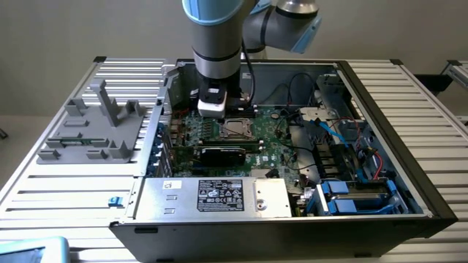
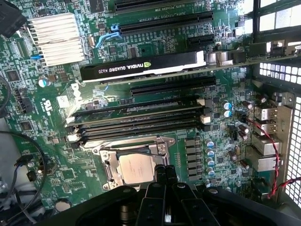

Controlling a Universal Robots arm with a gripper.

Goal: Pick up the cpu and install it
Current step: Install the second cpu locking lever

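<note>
The cpu (image 2: 134, 168), a flat square chip with a silver-beige top, lies inside the metal-framed socket (image 2: 107, 162) on the motherboard. The exterior view shows it as a pale square (image 1: 235, 127) in the middle of the open computer case (image 1: 380, 109). My gripper (image 2: 165, 175) is shut, its dark fingertips pressed together with nothing between them. The tips hover at the edge of the cpu; I cannot tell whether they touch it. From the exterior view, my gripper (image 1: 217, 109) hangs low in the case, just off the socket towards the exterior view's left.
Close to the socket are memory slots (image 2: 141, 120), a graphics card (image 2: 141, 68) and a finned heatsink (image 2: 56, 37). Cables (image 1: 321, 126) and blue drive bays (image 1: 351, 200) fill the case on the exterior view's right. A grey fixture with upright posts (image 1: 95, 123) stands outside.
</note>
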